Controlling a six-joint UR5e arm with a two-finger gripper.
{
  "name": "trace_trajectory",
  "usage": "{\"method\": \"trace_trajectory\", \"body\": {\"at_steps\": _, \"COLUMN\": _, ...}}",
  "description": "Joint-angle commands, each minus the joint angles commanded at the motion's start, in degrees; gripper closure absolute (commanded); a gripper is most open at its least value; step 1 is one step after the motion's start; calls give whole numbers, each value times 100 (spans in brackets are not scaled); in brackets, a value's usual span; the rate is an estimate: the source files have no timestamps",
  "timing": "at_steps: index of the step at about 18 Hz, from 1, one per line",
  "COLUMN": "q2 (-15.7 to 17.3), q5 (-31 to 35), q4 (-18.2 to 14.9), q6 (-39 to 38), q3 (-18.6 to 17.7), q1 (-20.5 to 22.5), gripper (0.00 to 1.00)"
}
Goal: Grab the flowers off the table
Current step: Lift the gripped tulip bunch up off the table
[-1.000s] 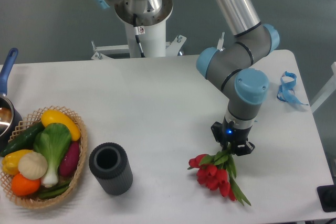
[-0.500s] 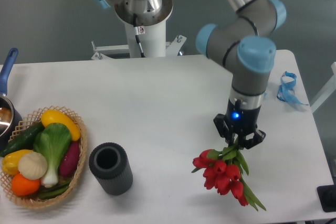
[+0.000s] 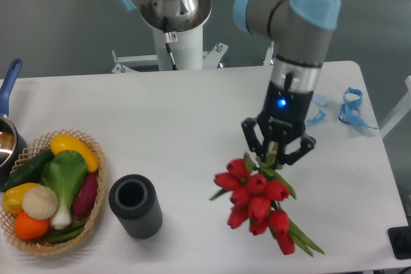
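The flowers (image 3: 257, 202), a bunch of red tulips with green stems and leaves, hang in the air above the right part of the white table (image 3: 192, 126). My gripper (image 3: 275, 156) is shut on the green stems at the top of the bunch, with the red heads drooping down and toward the camera. Some leaves point to the lower right. The part of the stems between the fingers is partly visible.
A dark grey ribbed cylinder cup (image 3: 133, 206) stands at the front centre-left. A wicker basket (image 3: 96, 187) of vegetables sits at the left edge, with a blue-handled pot (image 3: 8, 94) behind it. Blue ribbon scraps (image 3: 352, 108) lie at the right rear.
The gripper has risen with the flowers in it, lifting them off the table. The bunch now hangs higher and looks larger, shifted slightly left.
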Motion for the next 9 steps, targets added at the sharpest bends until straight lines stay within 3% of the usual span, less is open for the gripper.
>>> {"method": "trace_trajectory", "body": {"at_steps": 4, "q2": -9, "q5": -687, "q4": 18, "q6": 0, "q3": -26, "q1": 167, "gripper": 86}}
{"method": "trace_trajectory", "body": {"at_steps": 9, "q2": 106, "q5": -732, "q4": 18, "q6": 17, "q3": -123, "q1": 308, "gripper": 86}}
